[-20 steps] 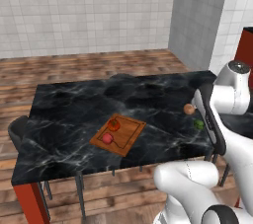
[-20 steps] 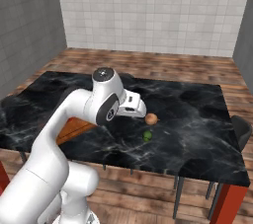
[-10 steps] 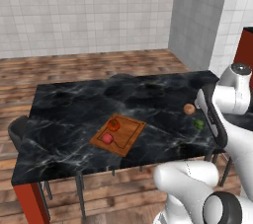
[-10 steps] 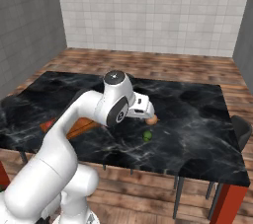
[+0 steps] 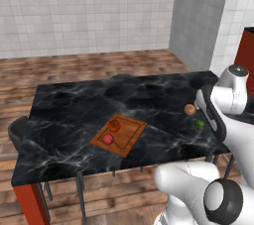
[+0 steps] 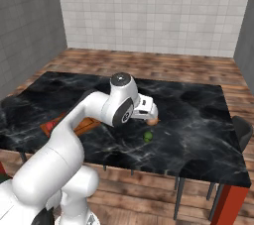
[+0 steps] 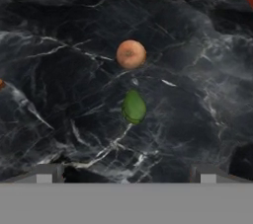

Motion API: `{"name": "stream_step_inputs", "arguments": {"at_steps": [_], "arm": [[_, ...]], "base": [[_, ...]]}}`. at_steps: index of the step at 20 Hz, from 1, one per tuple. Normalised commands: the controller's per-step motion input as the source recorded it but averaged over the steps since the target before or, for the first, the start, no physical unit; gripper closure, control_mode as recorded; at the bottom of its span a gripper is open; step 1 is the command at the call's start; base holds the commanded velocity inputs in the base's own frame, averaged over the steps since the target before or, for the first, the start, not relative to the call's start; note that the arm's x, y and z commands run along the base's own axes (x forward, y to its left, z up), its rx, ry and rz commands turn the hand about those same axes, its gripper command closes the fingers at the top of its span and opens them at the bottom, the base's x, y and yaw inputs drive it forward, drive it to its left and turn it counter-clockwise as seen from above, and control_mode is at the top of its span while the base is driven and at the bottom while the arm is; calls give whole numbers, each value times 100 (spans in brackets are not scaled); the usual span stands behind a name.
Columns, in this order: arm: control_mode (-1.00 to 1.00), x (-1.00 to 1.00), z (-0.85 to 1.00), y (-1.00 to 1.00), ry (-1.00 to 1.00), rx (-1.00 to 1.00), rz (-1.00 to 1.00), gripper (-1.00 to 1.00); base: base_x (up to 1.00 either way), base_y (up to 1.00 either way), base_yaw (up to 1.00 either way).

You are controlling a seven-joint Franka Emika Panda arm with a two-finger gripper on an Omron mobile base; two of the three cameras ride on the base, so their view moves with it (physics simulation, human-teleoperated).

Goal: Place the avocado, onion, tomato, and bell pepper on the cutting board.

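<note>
A: What lies on the bench (image 5: 74,115)?

B: In the left base view, a brown board (image 5: 119,134) sits a little left of the frame's centre on the black marble top. Two red pieces rest on it: a tomato (image 5: 114,125) near its upper edge and a pepper (image 5: 108,139) near its lower left edge.

A: And the other produce?

B: The onion (image 5: 190,109) and the avocado (image 5: 199,125) lie on the bare bench at the right of that frame, near each other but apart, well away from the board. In the hand view the onion (image 7: 131,54) sits above centre and the avocado (image 7: 133,106) just below it.

A: Where is the hand?

B: In the right base view the hand (image 6: 147,111) hovers at mid-frame over the onion (image 6: 153,121), with the avocado (image 6: 148,136) lower down. Its fingers (image 7: 44,174) stand wide apart, holding nothing.
</note>
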Motion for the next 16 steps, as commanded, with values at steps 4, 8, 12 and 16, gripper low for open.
{"name": "stream_step_inputs", "arguments": {"at_steps": [4,8,12,16], "arm": [[-100,16,-19,0,0,0,0,-100],[-100,10,-19,-6,0,0,0,-100],[-100,12,-19,-6,1,0,0,-100],[-100,12,-22,-3,1,0,0,-100]], "base": [[0,0,0],[0,0,0],[0,0,0],[0,0,0]]}}
